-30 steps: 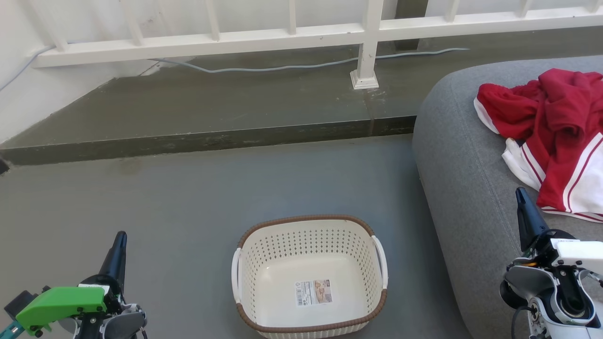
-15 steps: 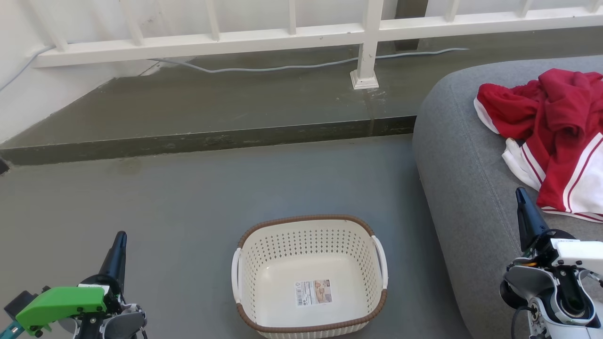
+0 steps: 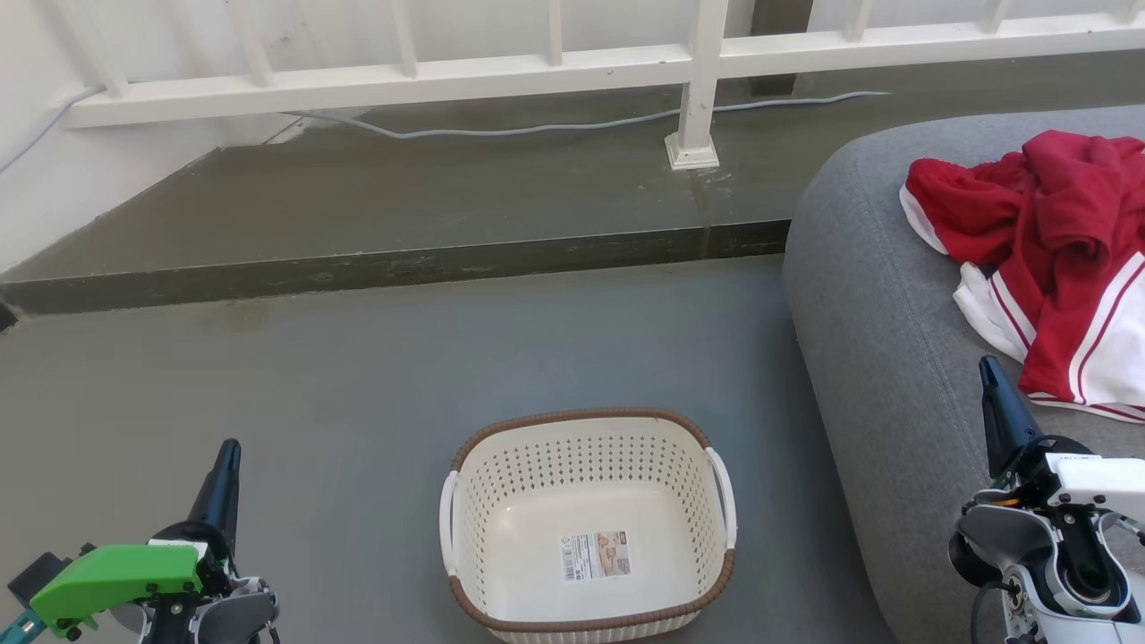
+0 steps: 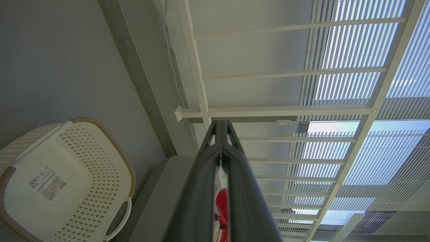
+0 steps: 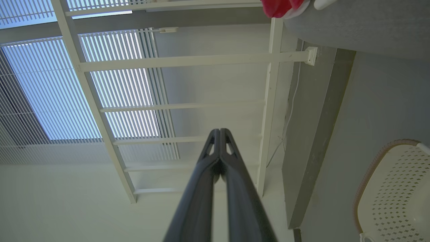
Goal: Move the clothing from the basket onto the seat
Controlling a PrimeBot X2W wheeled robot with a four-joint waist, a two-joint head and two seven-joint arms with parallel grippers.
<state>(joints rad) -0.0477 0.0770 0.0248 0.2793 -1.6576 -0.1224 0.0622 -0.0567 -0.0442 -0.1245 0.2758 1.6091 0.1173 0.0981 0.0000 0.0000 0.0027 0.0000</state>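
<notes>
Now clothing (image 3: pixel 1047 259), crumpled red with white stripes, lies on seat (image 3: pixel 886 358), back from its rounded edge. Basket (image 3: pixel 581 415) stands on open floor (image 3: pixel 402 358) beside it. Left hand (image 3: pixel 230 445) and right hand (image 3: pixel 987 365) are pinched together, holding nothing.

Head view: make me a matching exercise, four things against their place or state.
Things:
1. basket
2. clothing
3. left gripper
4. cable

Places or states:
a. heaped on the seat
b. shut, holding nothing
c. empty, on the floor
d. along the ledge below the railing

Pairs: 1-c, 2-a, 3-b, 4-d
</notes>
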